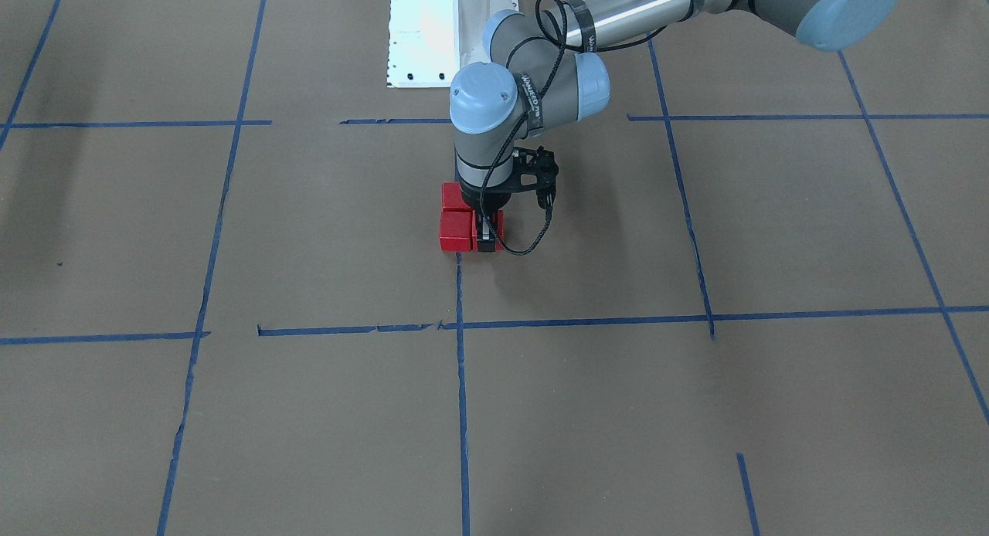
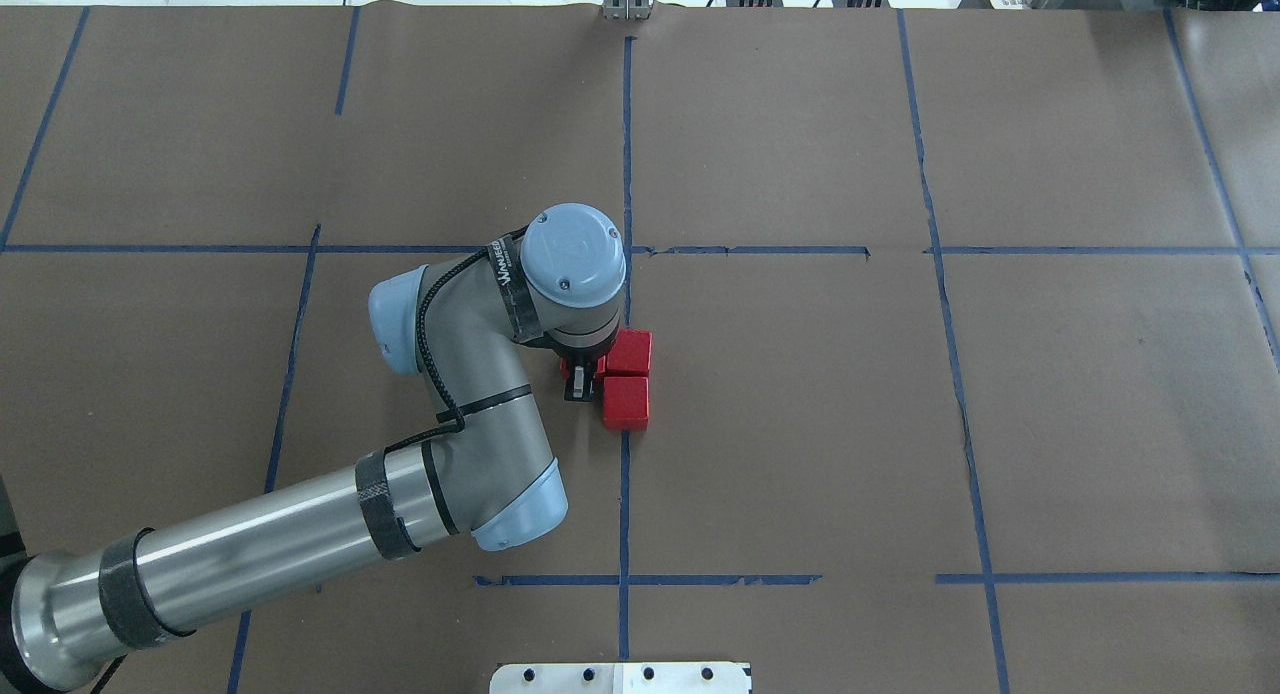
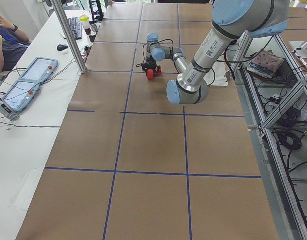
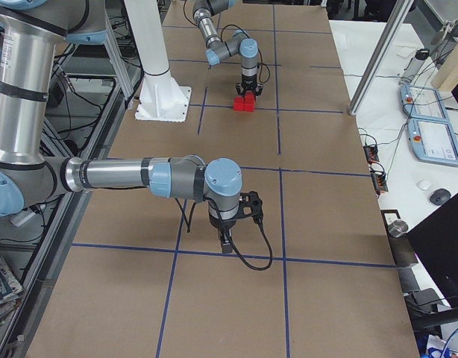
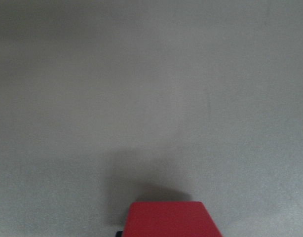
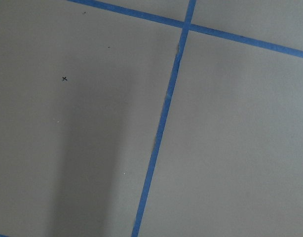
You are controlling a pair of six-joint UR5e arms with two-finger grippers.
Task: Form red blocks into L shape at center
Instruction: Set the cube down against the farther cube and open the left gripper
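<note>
Small matte red cube [image 5: 166, 219], clamped in left pincer [image 1: 487, 236], adjoins two matching cubes [image 2: 626, 402]. Opening off-square could skew the L. Whether the right pincer [image 4: 226, 240] is apart or together, I cannot tell.

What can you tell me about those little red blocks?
Three small bright red cubes with matte faces sit on the brown paper, clustered in an L over the blue tape line splitting the middle cell. Two touch side by side; the third is partly hidden under the left gripper, which is clamped on it.
</note>
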